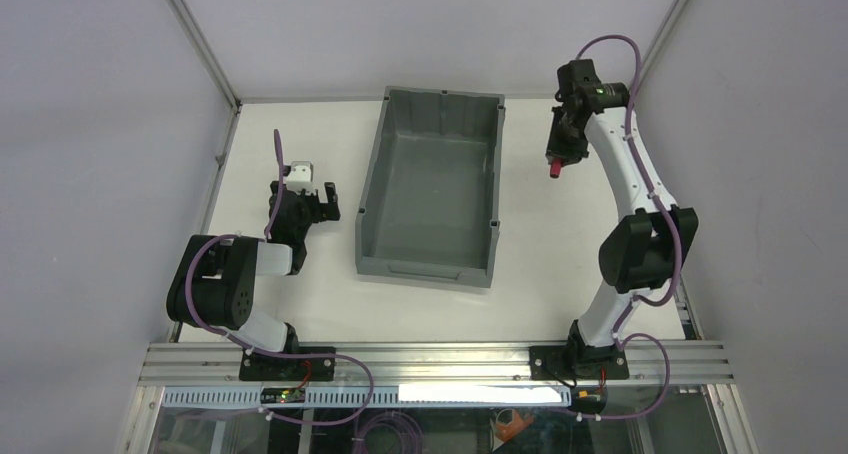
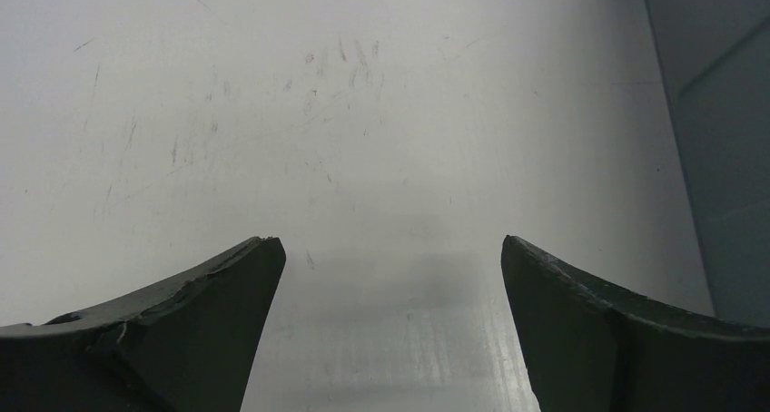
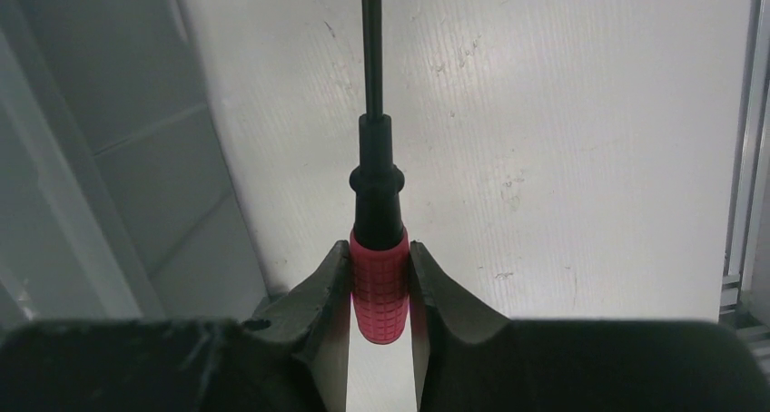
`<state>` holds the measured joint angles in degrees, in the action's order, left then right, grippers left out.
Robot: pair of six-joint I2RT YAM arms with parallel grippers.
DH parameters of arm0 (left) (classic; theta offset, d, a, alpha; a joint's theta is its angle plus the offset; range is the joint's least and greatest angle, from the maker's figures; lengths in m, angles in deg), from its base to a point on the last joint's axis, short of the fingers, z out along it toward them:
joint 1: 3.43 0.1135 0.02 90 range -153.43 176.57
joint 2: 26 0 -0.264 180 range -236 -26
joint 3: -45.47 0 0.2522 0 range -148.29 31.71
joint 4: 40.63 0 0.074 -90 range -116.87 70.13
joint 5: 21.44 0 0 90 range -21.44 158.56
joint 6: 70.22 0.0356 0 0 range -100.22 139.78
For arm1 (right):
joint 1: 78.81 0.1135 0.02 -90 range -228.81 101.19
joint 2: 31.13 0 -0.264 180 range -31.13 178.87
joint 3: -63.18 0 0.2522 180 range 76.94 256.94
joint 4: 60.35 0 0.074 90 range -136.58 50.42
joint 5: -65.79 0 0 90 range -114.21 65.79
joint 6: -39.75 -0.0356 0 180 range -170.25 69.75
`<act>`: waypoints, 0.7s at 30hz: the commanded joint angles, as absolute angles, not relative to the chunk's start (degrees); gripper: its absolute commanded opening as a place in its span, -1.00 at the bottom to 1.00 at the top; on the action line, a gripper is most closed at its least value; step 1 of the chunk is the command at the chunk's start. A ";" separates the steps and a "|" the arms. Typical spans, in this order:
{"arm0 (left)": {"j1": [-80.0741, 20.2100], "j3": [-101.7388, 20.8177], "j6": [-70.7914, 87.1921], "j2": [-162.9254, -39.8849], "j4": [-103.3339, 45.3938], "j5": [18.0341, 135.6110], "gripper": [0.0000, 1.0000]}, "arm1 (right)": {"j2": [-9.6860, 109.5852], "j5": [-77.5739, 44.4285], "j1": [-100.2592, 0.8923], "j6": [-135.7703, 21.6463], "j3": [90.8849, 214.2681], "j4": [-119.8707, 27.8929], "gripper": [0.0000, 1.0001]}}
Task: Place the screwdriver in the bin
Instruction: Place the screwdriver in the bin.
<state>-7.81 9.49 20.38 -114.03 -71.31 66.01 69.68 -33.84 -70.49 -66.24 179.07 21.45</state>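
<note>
The dark grey bin (image 1: 372, 179) stands in the middle of the white table, with nothing in it. My right gripper (image 1: 556, 159) is to the right of the bin's far end, above the table, and is shut on the screwdriver (image 1: 553, 173). In the right wrist view the fingers (image 3: 331, 280) clamp the red handle (image 3: 380, 285), and the thin black shaft (image 3: 370, 58) points away from the gripper (image 3: 380, 247) over the table. The bin's wall (image 3: 109, 158) is on the left of that view. My left gripper (image 1: 302, 196) is open and holds nothing, left of the bin, with its jaws wide apart (image 2: 390, 249).
Grey enclosure walls and aluminium posts (image 1: 200, 44) close in the table on the left, back and right. An aluminium rail (image 1: 440, 359) runs along the near edge at the arm bases. The bin's outer wall (image 2: 726, 112) shows at the right of the left wrist view.
</note>
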 commanded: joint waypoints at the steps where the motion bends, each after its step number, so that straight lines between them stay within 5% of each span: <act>1: -7.21 9.74 19.91 -112.18 -72.93 66.89 0.98 | 66.84 -31.84 -69.49 -66.08 185.38 24.29 -0.77; 21: -7.21 9.74 19.89 -112.19 -72.84 66.89 0.98 | 77.57 -29.17 -56.23 -68.88 211.65 30.86 -0.78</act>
<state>-7.81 9.49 20.38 -114.03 -71.31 66.01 75.56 -30.78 -59.15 -67.96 205.91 29.01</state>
